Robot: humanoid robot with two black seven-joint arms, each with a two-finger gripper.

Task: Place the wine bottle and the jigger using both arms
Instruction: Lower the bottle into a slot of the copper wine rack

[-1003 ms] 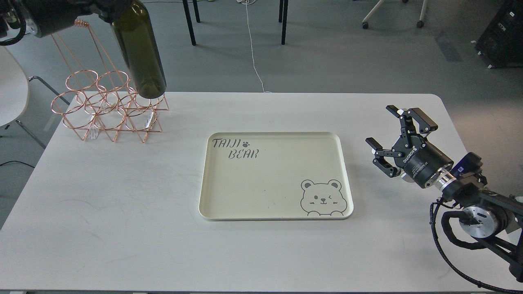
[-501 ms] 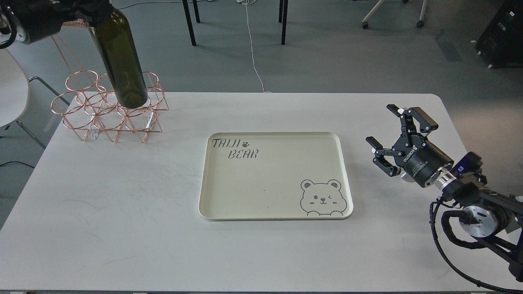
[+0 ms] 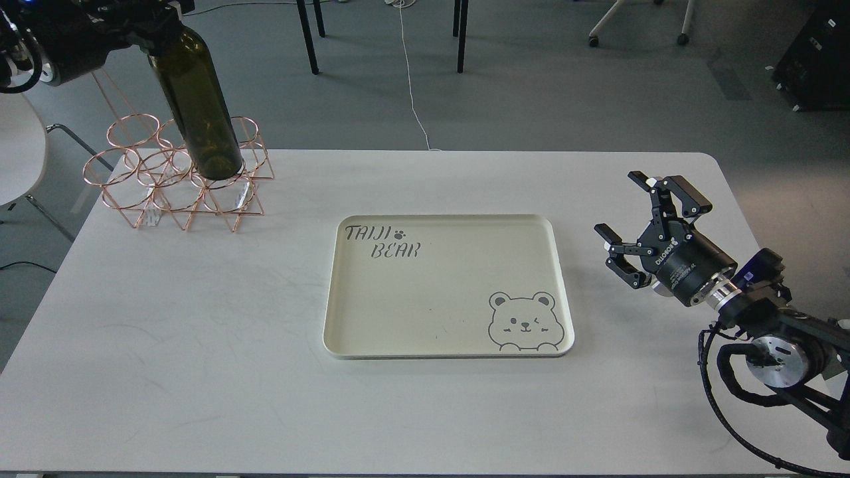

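The wine bottle (image 3: pixel 199 106), dark olive-green glass, hangs nearly upright at the far left, its base over the copper wire rack (image 3: pixel 179 182). My left gripper (image 3: pixel 154 23) is at the top left edge and shut on the bottle's upper part; the neck is hidden by it. I cannot tell whether the base touches the rack. My right gripper (image 3: pixel 621 204) is open and empty, just above the table to the right of the cream tray (image 3: pixel 345 292). The jigger is out of view.
The cream tray with "TAIJI BEAR" lettering and a bear drawing lies at the middle of the white table (image 3: pixel 199 345). A white chair (image 3: pixel 16 153) stands at the left, and table legs (image 3: pixel 307 33) stand on the floor behind.
The left arm has carried the bottle to the left and a little down, from the rack's right end to over its middle rings. The right arm has not moved.
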